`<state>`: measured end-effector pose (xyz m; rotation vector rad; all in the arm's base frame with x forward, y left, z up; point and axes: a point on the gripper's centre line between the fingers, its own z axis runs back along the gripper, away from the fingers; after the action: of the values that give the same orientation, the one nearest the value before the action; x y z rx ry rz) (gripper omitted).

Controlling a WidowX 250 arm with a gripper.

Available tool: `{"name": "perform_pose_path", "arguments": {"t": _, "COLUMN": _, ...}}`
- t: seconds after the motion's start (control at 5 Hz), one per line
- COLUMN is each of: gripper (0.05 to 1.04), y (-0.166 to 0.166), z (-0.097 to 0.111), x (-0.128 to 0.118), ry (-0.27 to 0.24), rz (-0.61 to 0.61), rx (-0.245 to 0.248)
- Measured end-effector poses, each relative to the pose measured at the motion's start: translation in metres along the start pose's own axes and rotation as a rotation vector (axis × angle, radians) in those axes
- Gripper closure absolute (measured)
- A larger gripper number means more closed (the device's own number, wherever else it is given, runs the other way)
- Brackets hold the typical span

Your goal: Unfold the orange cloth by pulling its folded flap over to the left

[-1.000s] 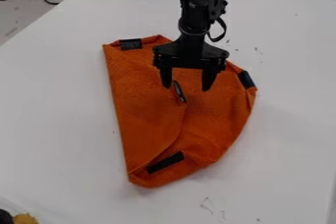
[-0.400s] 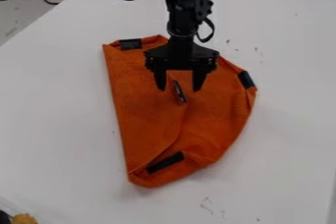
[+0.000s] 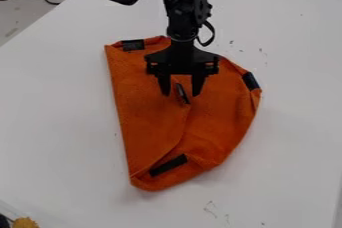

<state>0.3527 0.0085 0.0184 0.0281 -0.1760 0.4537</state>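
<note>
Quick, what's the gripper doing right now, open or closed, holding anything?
Gripper: open, holding nothing, jaws apart over the orange cloth.

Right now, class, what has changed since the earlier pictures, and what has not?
The black two-finger gripper has moved left in the view, and its fingers have drawn closer but remain apart. The folded orange cloth with black patches stayed put.

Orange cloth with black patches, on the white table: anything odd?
Orange cloth looks unevenly folded: left edge straight, right side bulging, bottom corner turned in. White tabletop has small dark marks below the cloth and to its upper right, perhaps scuffs.
</note>
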Motion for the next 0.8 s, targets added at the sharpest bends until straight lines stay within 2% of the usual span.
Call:
{"name": "perform_pose_path", "arguments": {"t": 0.2, "gripper": 0.464, "y": 0.0012, "z": -0.0029, "x": -0.0012, "ry": 0.004, "rz": 0.002, "rx": -0.007}}
{"name": "perform_pose_path", "arguments": {"t": 0.4, "gripper": 0.725, "y": 0.0007, "z": -0.0065, "x": -0.0025, "ry": 0.014, "rz": 0.000, "rx": -0.011}}
{"name": "perform_pose_path", "arguments": {"t": 0.6, "gripper": 0.916, "y": 0.0014, "z": -0.0063, "x": -0.0023, "ry": 0.015, "rz": -0.006, "rx": -0.006}}
{"name": "perform_pose_path", "arguments": {"t": 0.8, "gripper": 0.939, "y": 0.0016, "z": -0.0060, "x": -0.0005, "ry": 0.021, "rz": -0.010, "rx": 0.004}}
